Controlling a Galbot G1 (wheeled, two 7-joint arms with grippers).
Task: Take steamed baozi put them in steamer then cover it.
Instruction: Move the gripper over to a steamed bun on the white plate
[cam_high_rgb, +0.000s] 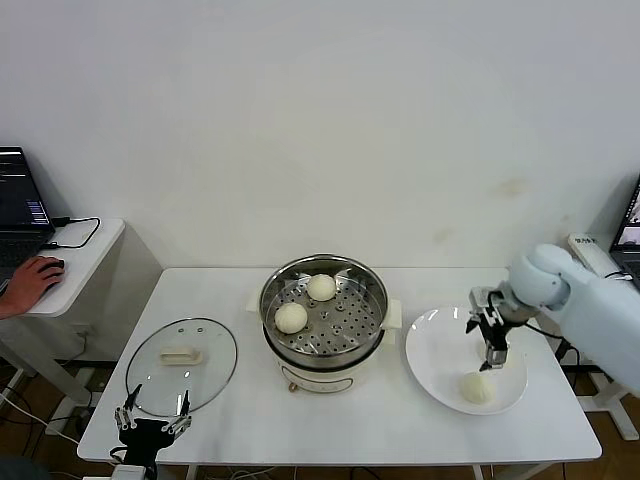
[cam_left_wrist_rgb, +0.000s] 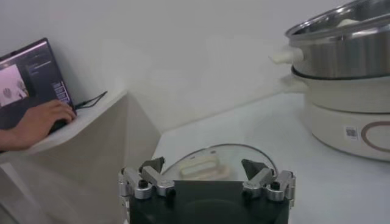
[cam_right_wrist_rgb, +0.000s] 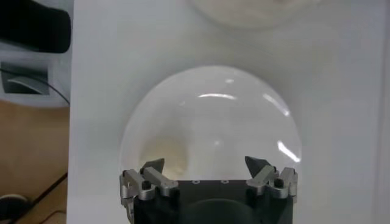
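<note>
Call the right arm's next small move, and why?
Probably lower the right gripper, jaws open, onto the baozi left on the plate. Two buns already sit in the steamer; the lid waits by the left gripper.

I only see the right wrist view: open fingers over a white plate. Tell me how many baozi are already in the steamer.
Observer: Two. The head view shows two baozi lying apart on the perforated tray inside the steamer.
Operator: Noted. My right gripper hangs open over the plate. Now report where the lid is.
Observer: The glass lid lies flat on the table to the robot's left of the steamer, not touching it. The left gripper is parked open at the lid's near edge.
</note>
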